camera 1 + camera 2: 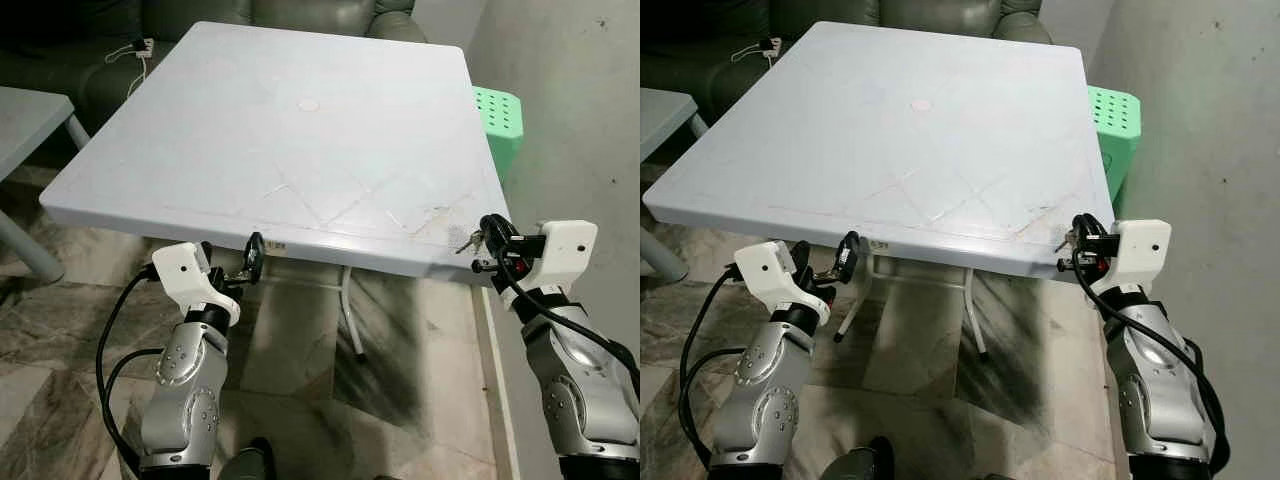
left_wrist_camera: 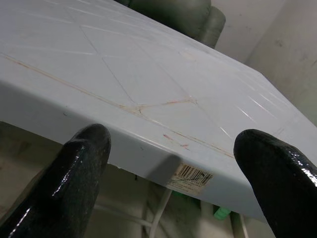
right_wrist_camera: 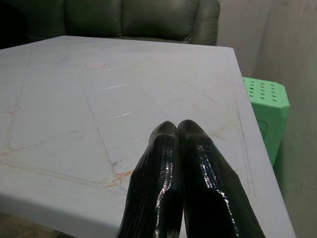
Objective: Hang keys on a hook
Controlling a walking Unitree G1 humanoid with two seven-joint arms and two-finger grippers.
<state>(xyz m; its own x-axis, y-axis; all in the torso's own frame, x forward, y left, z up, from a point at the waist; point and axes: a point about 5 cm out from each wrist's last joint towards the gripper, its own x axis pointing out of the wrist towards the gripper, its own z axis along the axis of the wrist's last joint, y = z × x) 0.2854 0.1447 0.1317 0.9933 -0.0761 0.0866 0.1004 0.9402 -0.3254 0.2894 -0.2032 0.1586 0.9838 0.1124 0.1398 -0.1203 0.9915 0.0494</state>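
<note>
My right gripper [image 1: 484,240] is pinched tight on the keys [image 1: 468,240] at the table [image 1: 300,130] corner. They feel light, hard, jingly; the ring suits hooking. My left gripper [image 1: 250,258] is wide

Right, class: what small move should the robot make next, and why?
Probably turn away from the table to search for a hook, with the right hand staying shut. Its fingers are pressed together, and the keys seem to dangle from it at the table's corner. The left hand is open.
</note>
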